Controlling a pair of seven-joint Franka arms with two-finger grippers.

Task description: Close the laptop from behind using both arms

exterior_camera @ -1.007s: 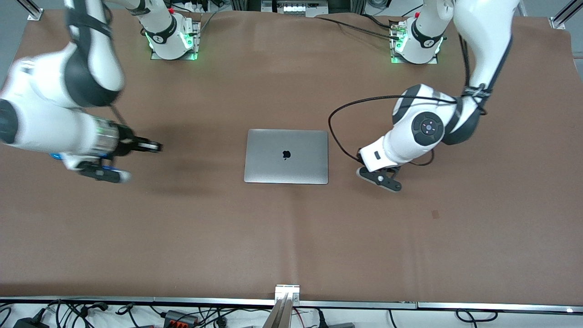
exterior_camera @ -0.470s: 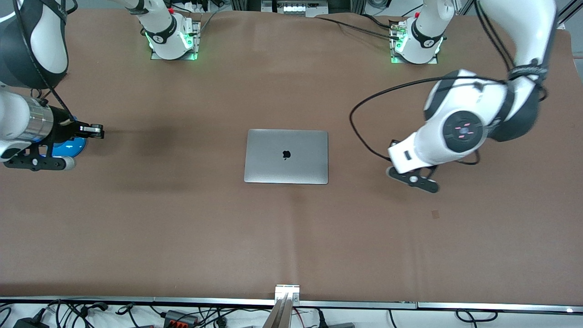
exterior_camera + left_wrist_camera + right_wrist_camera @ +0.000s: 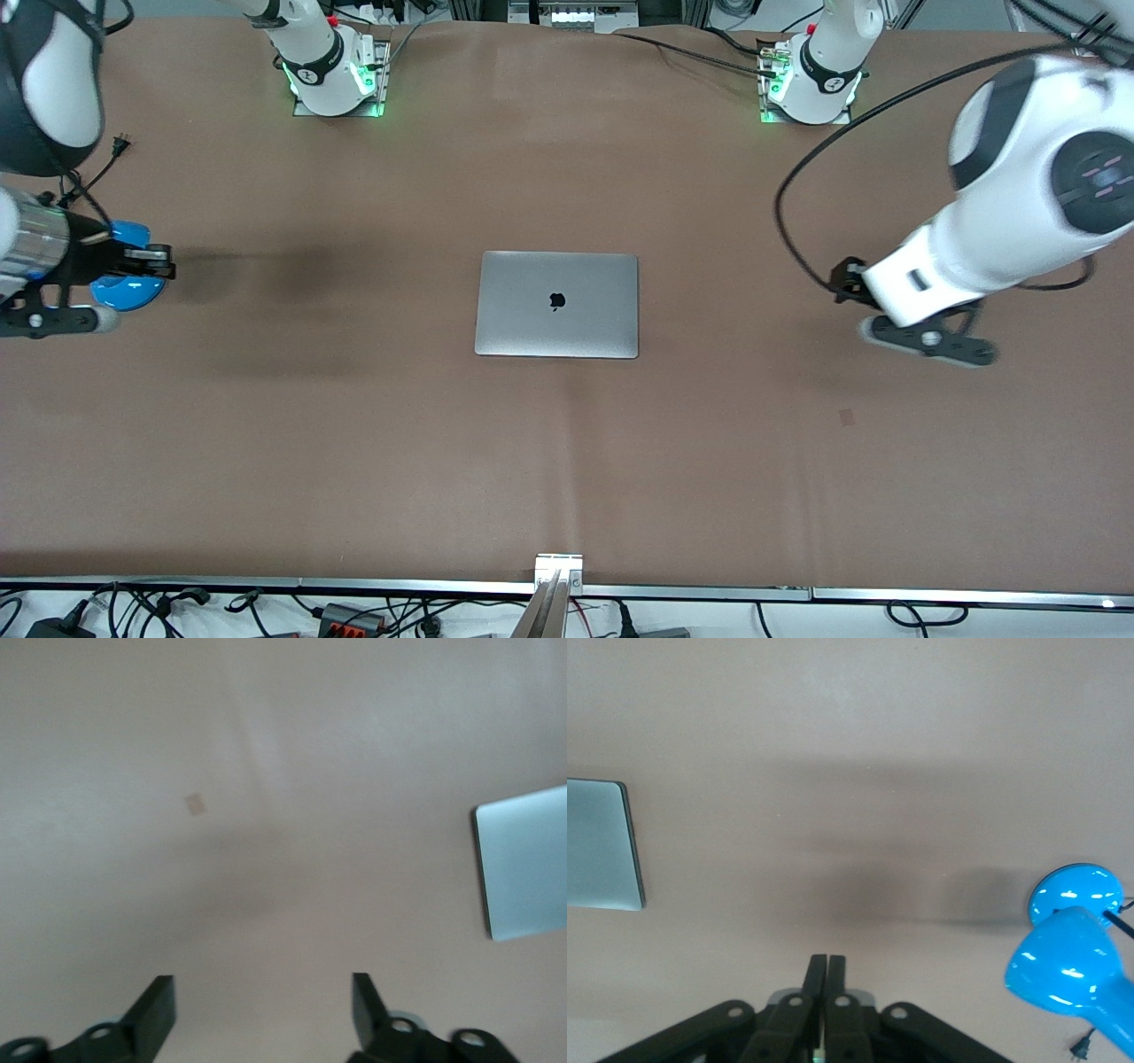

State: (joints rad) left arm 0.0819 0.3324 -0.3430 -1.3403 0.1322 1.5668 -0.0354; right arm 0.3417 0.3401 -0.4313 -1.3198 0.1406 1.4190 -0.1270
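We see the laptop [image 3: 556, 304] lying flat and fully shut in the middle of the table [image 3: 567, 461], lid down with its dark logo facing up, exactly where it lay a second ago. What has changed is us: both arms have swung outward, away from it. Our left gripper [image 3: 262, 1014] now hangs over bare table toward the left arm's end, well apart from the laptop, and its fingers [image 3: 158, 1008] have sprung wide apart, holding nothing. Our right gripper [image 3: 825, 979] has drawn back to the right arm's end, above a blue lamp [image 3: 128, 285], with its fingers pressed together and empty. With the lid closed and both hands clear, we judge the closing done and this a retreat toward rest.
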